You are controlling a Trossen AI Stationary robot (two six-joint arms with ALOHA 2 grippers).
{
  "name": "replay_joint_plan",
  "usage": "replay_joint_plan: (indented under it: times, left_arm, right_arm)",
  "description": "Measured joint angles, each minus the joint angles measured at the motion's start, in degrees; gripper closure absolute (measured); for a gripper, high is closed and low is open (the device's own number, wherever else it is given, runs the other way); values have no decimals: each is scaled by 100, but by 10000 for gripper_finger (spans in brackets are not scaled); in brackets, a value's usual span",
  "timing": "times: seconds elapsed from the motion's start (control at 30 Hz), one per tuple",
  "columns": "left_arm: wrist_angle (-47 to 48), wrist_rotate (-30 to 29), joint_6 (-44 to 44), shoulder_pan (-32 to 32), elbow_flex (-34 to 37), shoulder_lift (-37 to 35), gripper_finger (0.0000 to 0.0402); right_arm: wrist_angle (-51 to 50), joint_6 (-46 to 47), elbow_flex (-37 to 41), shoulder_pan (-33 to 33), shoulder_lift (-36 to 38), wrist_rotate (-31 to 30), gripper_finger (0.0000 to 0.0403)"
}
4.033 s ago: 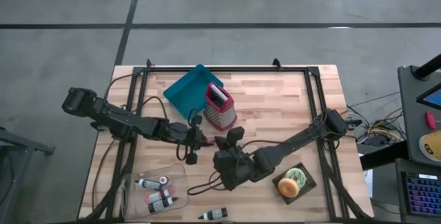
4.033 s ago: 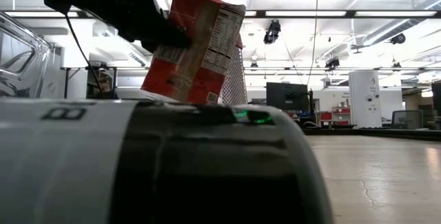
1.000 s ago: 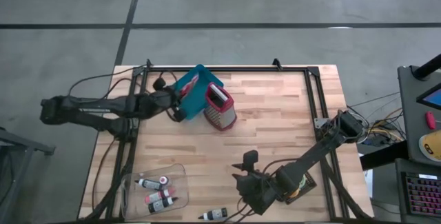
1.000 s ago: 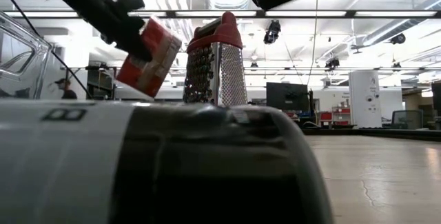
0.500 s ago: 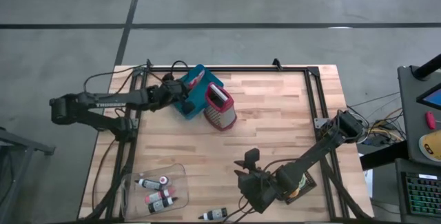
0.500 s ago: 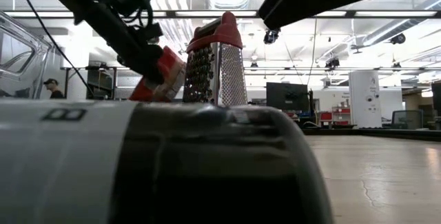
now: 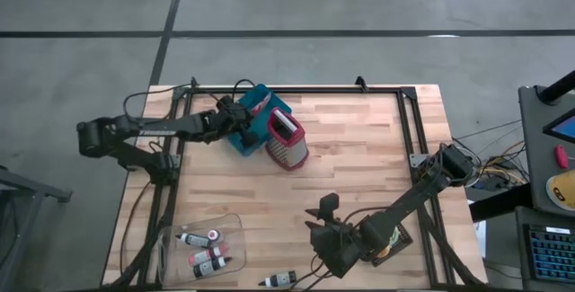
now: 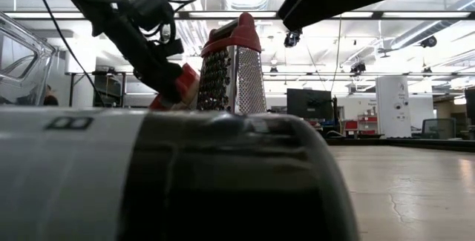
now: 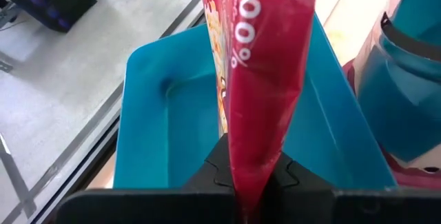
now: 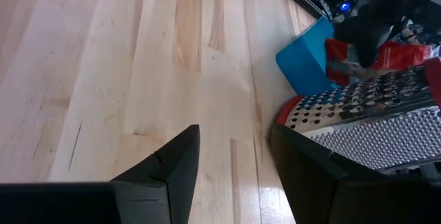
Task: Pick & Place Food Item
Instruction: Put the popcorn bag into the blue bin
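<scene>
A red food packet (image 9: 265,65) with white print stands edge-on over the blue bin (image 9: 172,120), with my left gripper (image 9: 248,177) shut on it. From above, that gripper (image 7: 241,115) reaches in from the table's left to the bin (image 7: 244,135) at the far left, next to the metal grater (image 7: 287,139). The level view shows the packet (image 8: 183,85) just left of the grater (image 8: 234,70), its lower end hidden. My right gripper (image 7: 323,213) stands open over bare wood near the front, its fingers apart around nothing (image 10: 234,162). My left gripper pinches the packet's near end (image 9: 249,182) between its two fingers (image 9: 217,170). The fingers slant down from the table's left and lie along the packet. The packet stretches away from them over the bin, tilted; whether it touches the bin floor I cannot tell.
A clear tub (image 7: 205,245) holding small bottles sits at the front left, and another bottle (image 7: 280,279) lies at the front edge, filling the level view's foreground (image 8: 185,182). A dark card with a round item (image 7: 388,240) lies under my right arm. The middle and right of the table are bare wood.
My left gripper has carried the red packet toward the table's far edge, over the blue bin and closer to the grater. The packet now sits farther back than before.
</scene>
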State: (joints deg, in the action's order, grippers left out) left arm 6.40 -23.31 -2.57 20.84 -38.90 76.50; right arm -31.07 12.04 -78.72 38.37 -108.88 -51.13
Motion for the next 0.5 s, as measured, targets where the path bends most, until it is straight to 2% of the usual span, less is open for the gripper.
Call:
replay_joint_plan:
  times: [0.37, 0.5]
  left_arm:
    - [89, 3, -5, 225, -21, 198, 384]
    - [131, 4, -4, 235, -21, 198, 362]
  right_arm:
    - [3, 47, 0, 0, 0, 2, 225]
    - [4, 47, 0, 0, 0, 2, 225]
